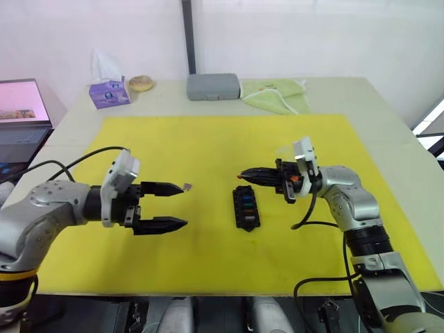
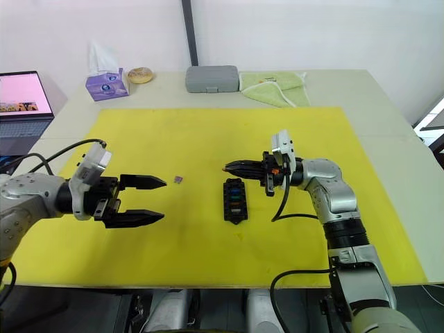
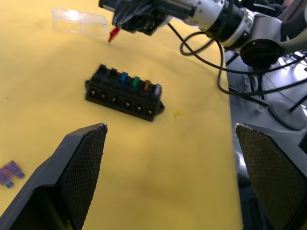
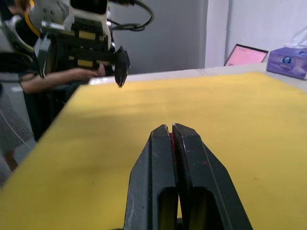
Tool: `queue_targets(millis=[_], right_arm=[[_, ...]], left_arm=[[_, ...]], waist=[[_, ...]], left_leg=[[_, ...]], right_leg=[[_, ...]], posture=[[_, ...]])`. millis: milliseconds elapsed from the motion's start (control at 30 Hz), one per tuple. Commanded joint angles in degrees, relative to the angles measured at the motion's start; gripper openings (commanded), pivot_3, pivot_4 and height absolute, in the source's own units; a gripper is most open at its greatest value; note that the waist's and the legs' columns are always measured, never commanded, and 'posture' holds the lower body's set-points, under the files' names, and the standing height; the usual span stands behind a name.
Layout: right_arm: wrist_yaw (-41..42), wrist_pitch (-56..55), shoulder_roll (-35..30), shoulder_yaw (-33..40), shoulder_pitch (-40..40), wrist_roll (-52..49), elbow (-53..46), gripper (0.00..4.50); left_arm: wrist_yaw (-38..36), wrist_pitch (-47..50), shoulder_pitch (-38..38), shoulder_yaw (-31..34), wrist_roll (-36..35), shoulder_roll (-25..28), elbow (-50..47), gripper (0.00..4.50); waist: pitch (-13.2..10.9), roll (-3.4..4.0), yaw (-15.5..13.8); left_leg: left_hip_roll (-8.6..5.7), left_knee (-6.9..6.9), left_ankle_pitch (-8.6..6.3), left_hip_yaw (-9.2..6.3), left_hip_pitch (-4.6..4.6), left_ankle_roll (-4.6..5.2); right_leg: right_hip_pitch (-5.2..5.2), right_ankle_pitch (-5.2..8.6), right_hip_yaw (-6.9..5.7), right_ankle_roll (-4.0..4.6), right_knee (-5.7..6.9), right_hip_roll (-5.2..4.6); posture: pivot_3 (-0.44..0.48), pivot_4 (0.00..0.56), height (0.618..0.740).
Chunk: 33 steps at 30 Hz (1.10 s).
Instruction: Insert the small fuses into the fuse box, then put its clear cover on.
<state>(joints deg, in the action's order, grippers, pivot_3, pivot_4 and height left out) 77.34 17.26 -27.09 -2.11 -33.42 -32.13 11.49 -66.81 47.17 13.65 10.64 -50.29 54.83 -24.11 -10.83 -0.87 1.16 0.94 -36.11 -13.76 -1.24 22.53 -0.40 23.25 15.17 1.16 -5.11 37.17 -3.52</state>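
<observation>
From the head views, the left gripper hovered over the yellow mat with its jaws spread wide and empty. A purple fuse lay on the mat just past the upper jaw's tip, apart from it. The fuse box sat near the mat's middle, with coloured fuses in its slots. The right gripper hung just above the box's far end, its jaws pressed together on a red fuse that stuck out at the tip. A grey case, a green cloth, a tissue box and a laptop stood at the tabletop's far side.

In the left wrist view, the two wide-spread fingers framed the box, well apart from it. The clear cover lay on the mat beyond the box, near the right gripper's tip and the red fuse.

In the right wrist view, the jaws were shut with a sliver of red between them, and the left gripper hung beyond, over the mat.
</observation>
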Motion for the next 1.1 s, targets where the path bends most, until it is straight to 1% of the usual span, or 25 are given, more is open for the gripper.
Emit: queue_targets(millis=[33, 433, 633, 900, 1100], right_arm=[[-0.38, 4.34, 0.52, 1.20, 0.59, -3.38, -3.09, 0.01], [0.93, -2.88, 2.60, 0.36, 1.03, 2.03, 4.89, 0.01], [2.03, -6.96, 1.96, -0.79, 0.88, 5.94, 8.74, 0.01], [2.73, -8.71, 1.86, 0.48, -0.37, 6.66, 14.22, 0.01], [3.77, -8.41, 1.72, 0.95, -0.55, 5.74, 14.71, 0.01]], left_arm=[[0.39, 1.14, -0.96, 2.98, -2.34, 1.43, -2.46, 4.50], [2.80, 2.45, -3.05, 3.89, -4.50, 1.55, -4.30, 4.50], [3.68, 2.47, -2.96, 3.69, -5.12, 1.41, -4.34, 4.50], [4.57, 2.22, -3.33, 3.47, -5.36, 0.81, -4.68, 4.50], [4.90, 2.09, -3.96, 3.81, -5.60, 1.00, -4.82, 4.50]], waist=[[0.00, 0.00, -0.15], [0.00, 0.00, -0.10], [0.00, 0.00, -0.11], [0.00, 0.00, -0.12], [0.00, 0.00, -0.12]], left_leg=[[0.00, 0.00, 0.00, -0.02, 0.00, 0.00], [-0.01, 0.00, 0.00, 0.05, 0.00, 0.00], [-0.01, 0.01, 0.00, 0.05, 0.00, 0.00], [-0.01, 0.01, 0.00, 0.05, 0.00, 0.00], [-0.01, 0.00, 0.00, 0.05, 0.00, 0.00]], right_leg=[[0.00, 0.00, -0.01, 0.00, -0.01, 0.00], [0.00, 0.00, -0.01, 0.00, -0.02, 0.01], [0.00, 0.00, -0.01, 0.00, -0.02, 0.02], [0.00, 0.00, -0.01, 0.01, -0.01, 0.02], [0.00, 0.00, -0.01, 0.01, -0.01, 0.02]], posture=[[0.000, 0.150, 0.740], [0.000, 0.150, 0.740], [0.000, 0.150, 0.740], [0.000, 0.150, 0.740], [0.000, 0.150, 0.740]])
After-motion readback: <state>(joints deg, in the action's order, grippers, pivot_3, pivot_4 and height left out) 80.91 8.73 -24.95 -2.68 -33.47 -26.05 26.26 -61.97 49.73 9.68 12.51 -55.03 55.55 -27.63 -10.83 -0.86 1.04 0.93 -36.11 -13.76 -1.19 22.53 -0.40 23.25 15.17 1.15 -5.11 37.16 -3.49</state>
